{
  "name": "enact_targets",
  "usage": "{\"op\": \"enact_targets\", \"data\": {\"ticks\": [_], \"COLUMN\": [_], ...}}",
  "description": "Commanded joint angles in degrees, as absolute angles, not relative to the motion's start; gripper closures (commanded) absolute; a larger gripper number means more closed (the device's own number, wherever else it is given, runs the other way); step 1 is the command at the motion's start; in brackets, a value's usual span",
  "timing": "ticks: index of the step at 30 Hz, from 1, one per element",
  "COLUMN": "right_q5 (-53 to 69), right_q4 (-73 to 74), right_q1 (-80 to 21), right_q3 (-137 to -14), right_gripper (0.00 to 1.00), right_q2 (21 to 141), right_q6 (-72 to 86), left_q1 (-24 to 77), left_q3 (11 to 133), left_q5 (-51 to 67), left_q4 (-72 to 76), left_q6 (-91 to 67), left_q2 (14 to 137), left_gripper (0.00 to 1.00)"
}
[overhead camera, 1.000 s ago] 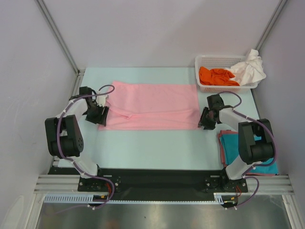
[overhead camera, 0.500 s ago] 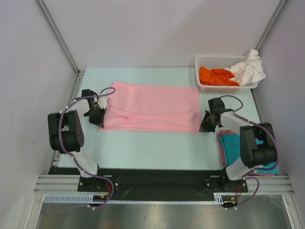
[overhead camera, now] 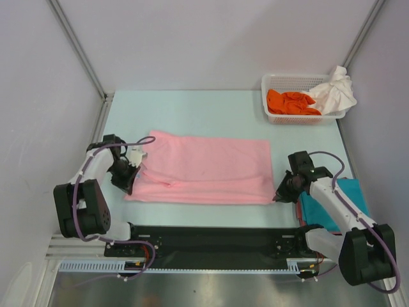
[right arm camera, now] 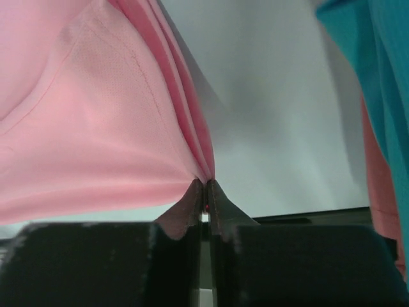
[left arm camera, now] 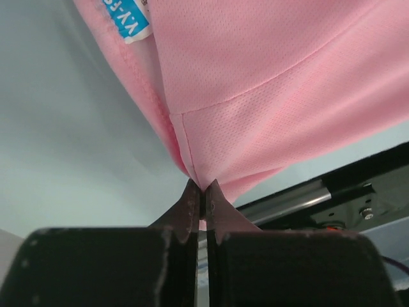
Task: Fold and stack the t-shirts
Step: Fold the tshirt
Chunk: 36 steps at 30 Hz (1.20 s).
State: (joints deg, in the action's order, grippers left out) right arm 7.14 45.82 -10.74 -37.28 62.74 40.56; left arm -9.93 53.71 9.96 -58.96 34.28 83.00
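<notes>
Tag (left arm camera: 126,22): blue with white letters "Y.Y-F", rest cut off; readable from left wrist only.
Pink shirt (overhead camera: 204,169): folded band across table (overhead camera: 192,109), centre.
Left gripper (overhead camera: 128,181): clenched on near left corner of pink shirt.
Right gripper (overhead camera: 279,194): pinching near right corner.
Teal shirt (overhead camera: 329,208): near right; edge also in right wrist view.
Basket (overhead camera: 276,80): far right, holding orange shirt (overhead camera: 291,102), white shirt (overhead camera: 335,91) draped over rim; top view only.
</notes>
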Motion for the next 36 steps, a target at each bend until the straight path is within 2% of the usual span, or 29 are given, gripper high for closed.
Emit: {"op": "enact_targets", "data": {"ticks": [1, 2, 3, 4, 6, 9, 10, 12, 13, 15, 18, 19, 25, 29, 36], "right_q5": [7.2, 7.1, 6.9, 6.0, 3.9, -1.7, -3.8, -3.6, -2.1, -1.2, 2.8, 2.8, 3.1, 2.7, 6.0], "right_q4": [52.2, 52.1, 52.0, 52.0, 51.6, 46.9, 44.8, 37.1, 35.0, 31.3, 29.5, 29.2, 27.2, 25.8, 22.0], "right_q1": [-11.2, -11.1, -11.1, -11.1, -11.0, -10.9, -10.7, -9.7, -9.1, -7.7, -5.5, -5.3, -5.3, -5.3, -5.4], "right_q3": [-35.2, -34.8, -34.7, -35.2, -39.3, -47.4, -49.0, -51.8, -54.0, -57.2, -64.1, -67.8, -75.9, -77.8, -78.6], "right_gripper": [0.89, 0.74, 0.62, 0.49, 0.43, 0.42, 0.44, 0.52, 0.66, 0.73, 0.71, 0.67, 0.59, 0.59, 0.57], "right_q2": [58.6, 57.8, 57.4, 57.1, 57.6, 60.3, 62.6, 66.2, 68.1, 75.8, 87.4, 89.7, 103.2, 108.0, 112.9], "right_q6": [45.4, 46.0, 46.6, 46.7, 45.0, 40.9, 37.2, 32.4, 28.3, 25.5, 21.8, 20.9, 16.9, 16.2, 16.3], "left_q1": [-10.7, -10.7, -10.6, -10.7, -10.7, -10.6, -10.6, -10.6, -10.5, -9.8, -8.5, -8.2, -5.1, -4.7, -4.7], "left_q3": [51.2, 51.2, 52.2, 53.2, 58.3, 69.3, 72.2, 79.5, 81.2, 84.9, 89.9, 91.2, 98.2, 101.3, 103.6], "left_q5": [5.8, 5.4, 5.1, 4.8, 4.4, 7.8, 9.6, 16.1, 17.7, 17.8, 16.8, 16.1, 16.4, 18.9, 23.7], "left_q4": [-63.1, -62.8, -62.5, -62.7, -63.0, -63.5, -62.5, -60.4, -57.1, -53.2, -48.7, -48.1, -44.7, -41.5, -40.5], "left_q6": [38.7, 38.6, 38.4, 38.0, 37.4, 35.3, 33.5, 29.7, 28.1, 23.3, 19.8, 19.4, 18.8, 17.5, 16.2], "left_q2": [82.3, 82.5, 83.2, 83.6, 84.5, 85.5, 86.6, 88.0, 89.9, 92.8, 100.1, 102.3, 115.0, 120.1, 125.5], "left_gripper": [0.94, 0.82, 0.65, 0.37, 0.22, 0.22, 0.23, 0.25, 0.27, 0.35, 0.38, 0.38, 0.33, 0.34, 0.44]}}
